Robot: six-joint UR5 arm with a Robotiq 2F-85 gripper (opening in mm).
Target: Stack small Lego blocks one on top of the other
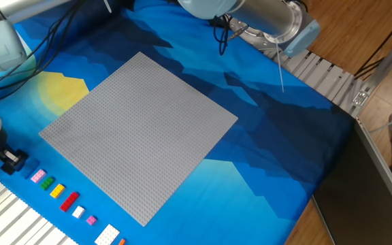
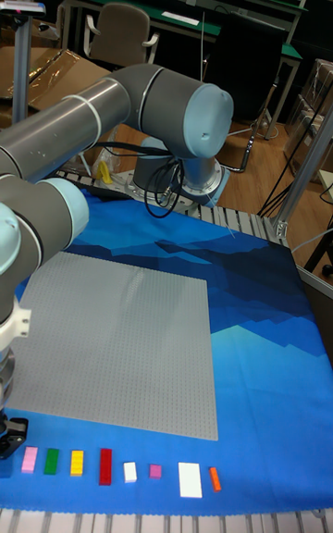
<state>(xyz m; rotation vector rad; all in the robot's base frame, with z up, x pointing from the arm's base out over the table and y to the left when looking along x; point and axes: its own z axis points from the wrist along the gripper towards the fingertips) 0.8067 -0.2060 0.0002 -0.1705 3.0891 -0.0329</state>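
Gripper [image 1: 11,160]: low at the cloth's front left corner, its black tip touching or just above the cloth; whether it is open, closed or gripping something cannot be told
Black and blue blocks: only the blue one can be made out; the dark shape at the gripper tip may be fingers or a block
Baseplate [image 1: 138,135]: large, grey, studded, flat in the middle of the cloth
Cloth [image 1: 271,143]: blue with a yellow patch at the left edge, covering the tabletop
Brick row [image 2: 118,467]: along the cloth's front edge, just right of the gripper; pink, green, yellow, red, white, small pink, large white, orange; each apart from the next
Arm [image 2: 111,117]: grey, bending over the cloth's back left corner
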